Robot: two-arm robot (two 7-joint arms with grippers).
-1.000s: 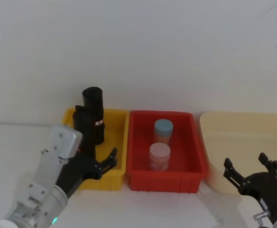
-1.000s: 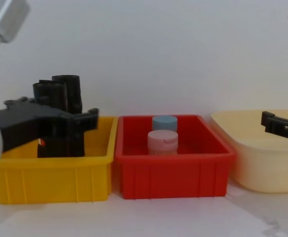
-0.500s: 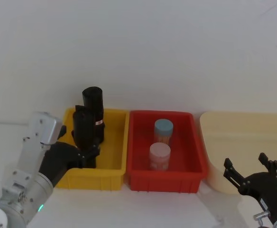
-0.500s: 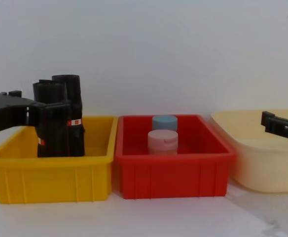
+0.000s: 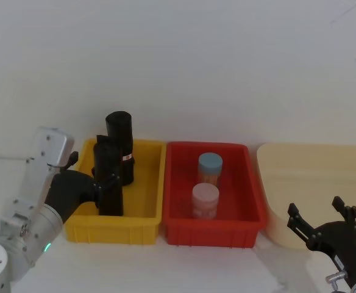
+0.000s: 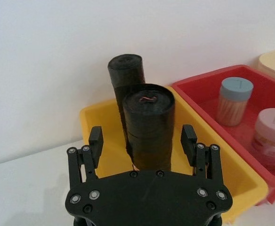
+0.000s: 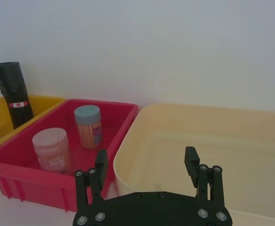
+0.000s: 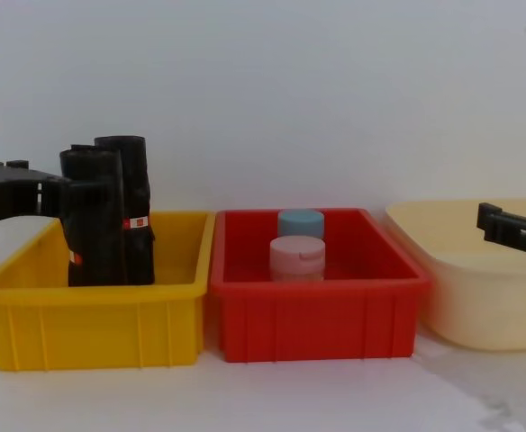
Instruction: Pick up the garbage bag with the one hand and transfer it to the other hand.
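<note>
Nearest the robot, at the lower right of the head view, the other hand (image 5: 322, 221) hangs idle above the white table (image 5: 184, 268), just in front of the beige tub (image 5: 312, 163). Its fingers are spread apart and hold nothing.

At the left, the one hand (image 6: 142, 140) reaches in over the left wall of the yellow bin (image 5: 114, 233). Its jaws are spread wide, and one finger stands on either side of the garbage bag (image 6: 148, 123). The left wrist view shows a gap between each finger and the roll, so nothing is gripped.

The garbage bag stands upright in the left half of the yellow bin, with its base on the bin floor and its top well above the rim. Directly behind it, and touching or nearly touching it, the slimmer black roll (image 5: 121, 139) stands upright against the bin's back wall. A small red-and-white label is visible on its side.

The red bin (image 5: 211, 237) sits between the yellow bin and the beige tub. It holds a pink-lidded jar (image 5: 205, 199) nearer the front and a blue-lidded jar (image 5: 210, 166) just behind it. A plain white wall (image 5: 227, 67) closes the scene.
</note>
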